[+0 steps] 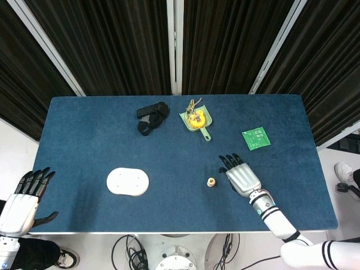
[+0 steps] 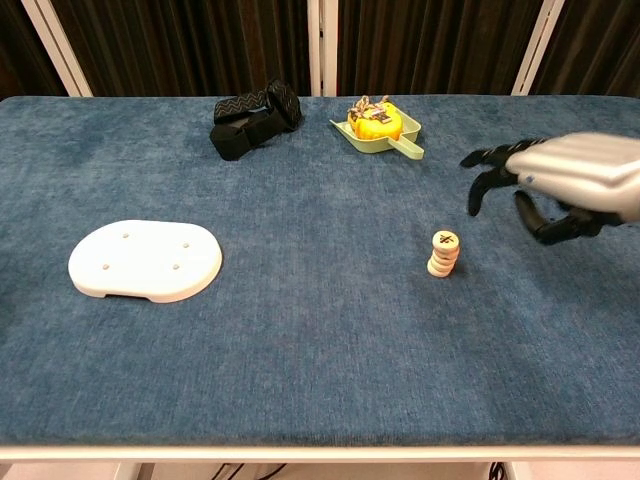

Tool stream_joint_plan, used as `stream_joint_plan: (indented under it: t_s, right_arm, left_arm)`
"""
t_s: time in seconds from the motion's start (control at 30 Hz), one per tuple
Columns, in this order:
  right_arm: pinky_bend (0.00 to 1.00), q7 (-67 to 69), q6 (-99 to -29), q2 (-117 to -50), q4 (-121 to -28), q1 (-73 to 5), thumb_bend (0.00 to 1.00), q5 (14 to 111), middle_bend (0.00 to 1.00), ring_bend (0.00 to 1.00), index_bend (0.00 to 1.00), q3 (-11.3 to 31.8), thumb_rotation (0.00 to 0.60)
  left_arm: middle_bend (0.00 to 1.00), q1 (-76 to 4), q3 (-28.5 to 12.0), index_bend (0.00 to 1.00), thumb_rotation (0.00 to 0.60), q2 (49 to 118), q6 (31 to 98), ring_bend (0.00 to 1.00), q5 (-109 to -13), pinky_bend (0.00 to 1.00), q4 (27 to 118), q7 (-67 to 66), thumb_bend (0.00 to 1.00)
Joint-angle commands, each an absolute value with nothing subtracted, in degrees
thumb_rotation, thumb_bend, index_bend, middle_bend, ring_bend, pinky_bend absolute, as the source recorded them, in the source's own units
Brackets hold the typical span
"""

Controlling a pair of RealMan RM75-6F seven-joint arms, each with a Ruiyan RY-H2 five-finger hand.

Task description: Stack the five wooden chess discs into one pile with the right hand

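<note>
1. Now the pile of wooden discs (image 2: 443,254) stands upright on the blue table (image 2: 300,330), toward the right of centre – the top disc shows a dark cross mark. From the head view it appears as one small round spot (image 1: 211,181).
2. Right hand (image 2: 560,185) hangs above the cloth, up and to the right of the pile, apart from it. Fingers spread and gently curved, nothing in them – released. In the head view the hand (image 1: 242,175) sits just right of the pile with a clear gap between.
3. Left hand (image 1: 21,202) hangs off the table's near-left corner, fingers apart, holding nothing.
4. Surroundings: white oval plate (image 2: 146,260) lies well to the left of the pile; black strap bundle (image 2: 255,119) at the far side, left of centre; green dustpan (image 2: 381,133) with a yellow object in it just right of the strap; green card (image 1: 256,139) near the far right edge.
5. Nothing lies between the right hand and the pile.
</note>
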State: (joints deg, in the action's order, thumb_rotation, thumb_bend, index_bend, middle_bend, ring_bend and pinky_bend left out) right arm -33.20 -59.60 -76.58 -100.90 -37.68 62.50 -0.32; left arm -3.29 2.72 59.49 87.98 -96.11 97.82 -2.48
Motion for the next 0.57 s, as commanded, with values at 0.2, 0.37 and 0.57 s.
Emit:
stream_joint_plan:
  t_s: [0.2,0.37,0.57]
  right_arm:
    - [0.00,-32.06,-78.84,-72.25,-95.85,-26.70,0.26,76.58,0.00,0.00,0.00,-3.93,0.600]
    - [0.00,-32.70,-86.74,-70.18,-94.64,-19.00,0.03,75.03,0.00,0.00,0.00,-5.03,0.600]
    - [0.00,-27.66,-90.94,-67.78,-93.80,-13.75,0.03,76.78,0.00,0.00,0.00,-5.48,0.600]
  left_arm:
    - [0.00,-3.39,2.35,0.00,0.600,59.62,87.96,0.00,-95.55,0.00,97.39,-1.89,0.06]
    - [0.00,-3.68,2.21,0.00,0.600,59.89,87.11,0.00,-94.79,0.00,97.03,-1.96,0.06]
    - [0.00,-4.05,1.71,0.00,0.600,60.40,86.77,0.00,-94.29,0.00,96.80,-2.82,0.06]
